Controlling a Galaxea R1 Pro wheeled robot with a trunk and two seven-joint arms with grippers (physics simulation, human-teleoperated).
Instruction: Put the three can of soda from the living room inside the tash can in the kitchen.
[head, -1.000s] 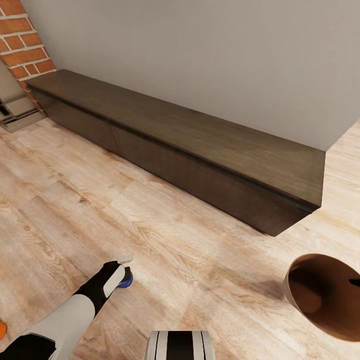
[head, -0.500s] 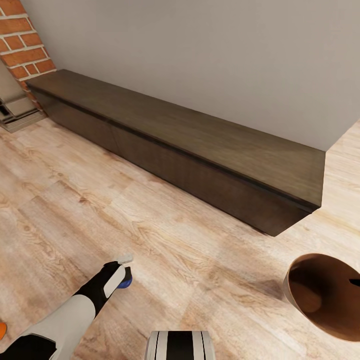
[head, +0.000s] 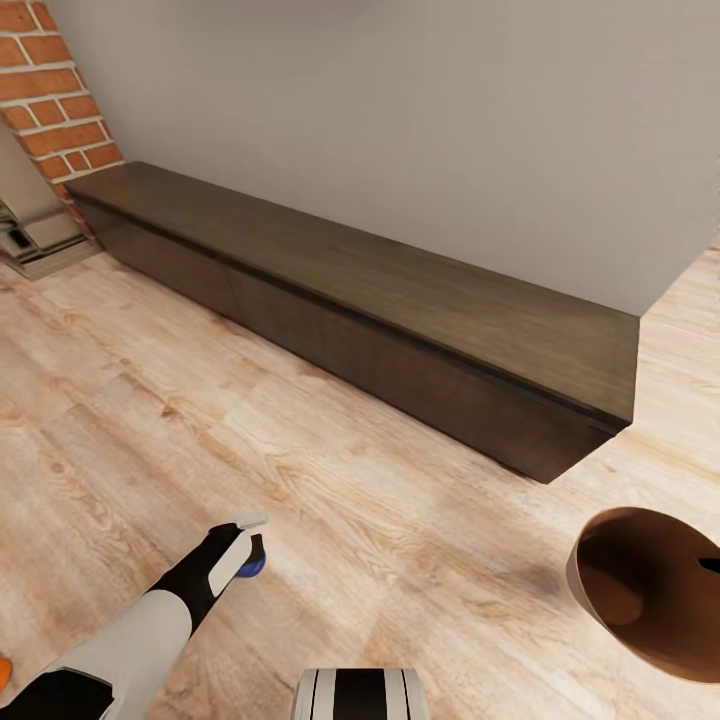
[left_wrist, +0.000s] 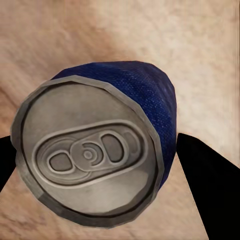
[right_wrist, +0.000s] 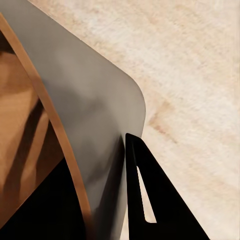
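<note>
My left gripper (head: 245, 545) is shut on the blue can of soda (head: 252, 566), held low over the light wood floor. In the left wrist view the can (left_wrist: 100, 150) shows its grey top between two black fingers (left_wrist: 210, 180). A sliver of an orange can (head: 3, 672) lies at the lower left edge of the head view. The tan trash can (head: 650, 590), dark brown inside, hangs at the lower right. My right gripper (right_wrist: 107, 210) is shut on its rim, with one black finger (right_wrist: 150, 200) against the outer wall (right_wrist: 90, 115).
A long low dark-wood cabinet (head: 380, 300) runs along the grey wall ahead. The red brick fireplace (head: 60, 100) and its grey mantel base (head: 35, 235) stand at the far left. Light wood floor (head: 330, 480) lies between me and the cabinet.
The whole head view has shifted, so the camera moved: the cabinet sits a little differently in the picture. Both grippers keep their hold on the blue can and the bin.
</note>
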